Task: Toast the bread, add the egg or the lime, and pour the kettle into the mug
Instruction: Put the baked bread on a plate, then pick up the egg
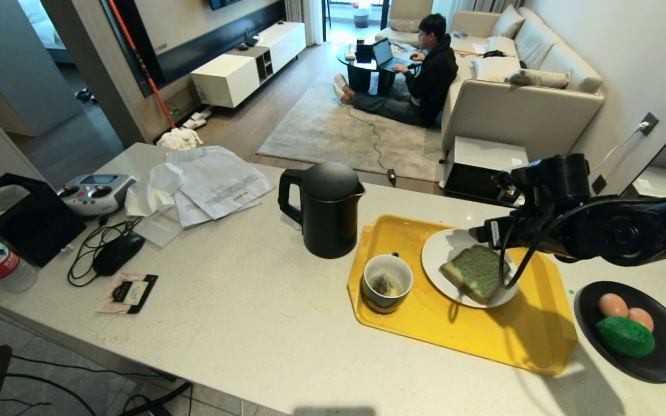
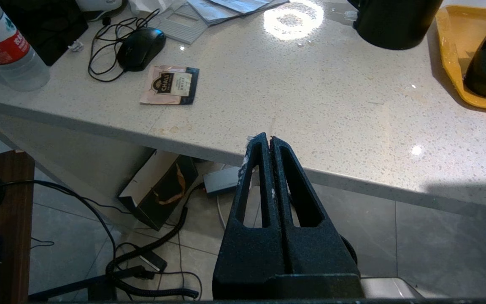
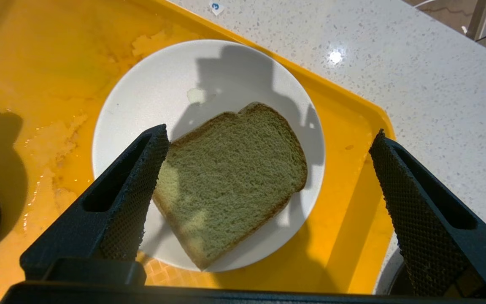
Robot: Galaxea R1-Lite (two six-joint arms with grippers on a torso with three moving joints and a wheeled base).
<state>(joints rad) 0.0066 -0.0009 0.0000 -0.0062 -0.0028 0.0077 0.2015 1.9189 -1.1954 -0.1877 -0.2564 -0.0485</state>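
Head view shows the right pincer [image 1: 480, 234] at right of centre, reaching in from the right edge above a white plate [image 1: 440, 254] on a yellow tray [image 1: 518, 335]. Its jaws stand wide apart with nothing between them, as the right wrist view makes plain: the bread [image 3: 230, 177] lies flat on the plate [image 3: 141, 105] below and between the two black fingers [image 3: 137, 190], untouched. In the head view the bread [image 1: 473, 271] sits on the plate's lower right part. The mug [image 1: 387, 283], with a tea bag inside, stands on the tray just left of the plate. The kettle [image 1: 322, 208] stands upright on the bench [image 1: 240, 312] at centre, just beyond the tray's upper left corner. At lower right, a black dish [image 1: 665, 358] off the tray holds the lime [image 1: 624, 336] and two eggs [image 1: 625, 309] behind it. The left pincer [image 2: 266, 141], seen only in the left wrist view, has its jaws pressed together and hangs off the bench's near edge [image 2: 352, 126].
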